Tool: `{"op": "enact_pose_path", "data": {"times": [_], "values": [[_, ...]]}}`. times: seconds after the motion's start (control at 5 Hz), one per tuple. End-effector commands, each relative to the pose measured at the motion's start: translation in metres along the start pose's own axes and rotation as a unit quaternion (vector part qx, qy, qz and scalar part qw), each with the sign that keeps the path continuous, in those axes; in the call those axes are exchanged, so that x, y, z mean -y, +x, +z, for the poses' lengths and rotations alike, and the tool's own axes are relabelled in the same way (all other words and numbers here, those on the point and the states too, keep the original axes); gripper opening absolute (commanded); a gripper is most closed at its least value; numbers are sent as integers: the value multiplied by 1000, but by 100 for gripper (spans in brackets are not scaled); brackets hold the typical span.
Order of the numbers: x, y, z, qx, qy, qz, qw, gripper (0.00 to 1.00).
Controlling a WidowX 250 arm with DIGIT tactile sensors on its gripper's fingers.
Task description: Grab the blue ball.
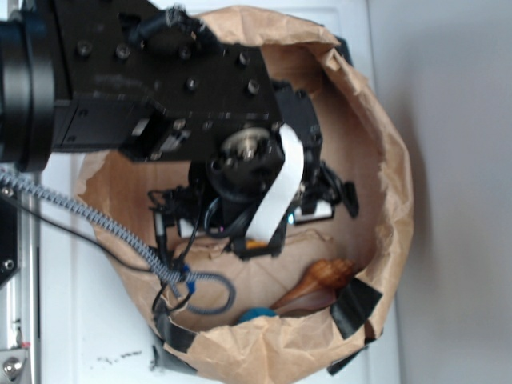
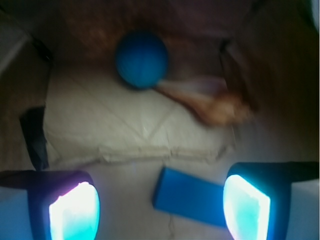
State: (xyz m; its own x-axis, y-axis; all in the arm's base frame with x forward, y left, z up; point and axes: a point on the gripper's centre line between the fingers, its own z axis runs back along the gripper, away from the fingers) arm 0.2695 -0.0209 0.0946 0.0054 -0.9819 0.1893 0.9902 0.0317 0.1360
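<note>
The blue ball (image 2: 142,59) is round and teal-blue and rests at the far side of the bag floor in the wrist view, well ahead of the fingertips. In the exterior view only a sliver of the blue ball (image 1: 258,315) shows by the bag's lower wall. My gripper (image 2: 160,207) is open, its two glowing pads wide apart at the bottom of the wrist view, with nothing gripped between them. In the exterior view the arm hides the gripper inside the bag.
A flat blue block (image 2: 190,196) lies on the floor between the pads, nearer the right one. A brown spiral seashell lies right of the ball, touching it. The brown paper bag (image 1: 384,152) walls everything in. Cables (image 1: 172,276) hang at the left.
</note>
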Motion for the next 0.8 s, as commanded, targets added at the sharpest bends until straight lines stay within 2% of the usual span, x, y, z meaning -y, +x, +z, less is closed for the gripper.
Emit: {"op": "enact_pose_path", "data": {"times": [0.0,0.4,0.6], "values": [[0,37,-19,0,-4,-89,996,100],[0,37,-19,0,-4,-89,996,100],[-9,35,-29,11,6,-72,997,100]]}}
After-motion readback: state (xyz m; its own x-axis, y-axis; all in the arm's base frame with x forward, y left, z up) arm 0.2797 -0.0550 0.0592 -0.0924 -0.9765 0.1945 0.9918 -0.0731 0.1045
